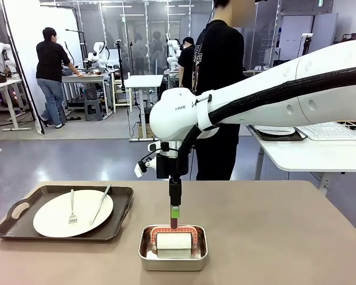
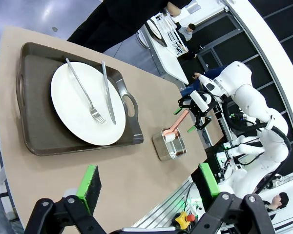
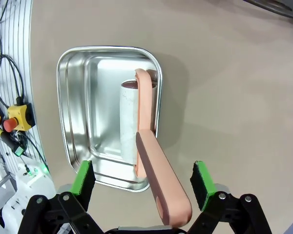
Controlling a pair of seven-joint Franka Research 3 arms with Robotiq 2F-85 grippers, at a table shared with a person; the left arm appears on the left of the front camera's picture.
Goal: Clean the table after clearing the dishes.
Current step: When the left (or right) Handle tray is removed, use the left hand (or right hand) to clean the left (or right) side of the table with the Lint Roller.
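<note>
Spread wide at the right gripper (image 3: 142, 181), grasping nothing; straddling the pink handle (image 3: 154, 165) of the lint roller (image 3: 128, 122), clear of both pads. Just beneath, lying in the steel pan (image 3: 75, 97) on the table (image 3: 224, 73). Likewise released and empty at the left gripper (image 2: 149, 183); ahead of it and below, the tray (image 2: 34, 87) with plate (image 2: 71, 117), fork (image 2: 83, 92) and knife (image 2: 107, 92), not yet cleared.

Could shove the handle aside on closing off-centre, tipping the roller or skidding the pan. Could also snag the tray while wiping.

Two grippers; one roller, pan, tray, plate, fork, knife.
</note>
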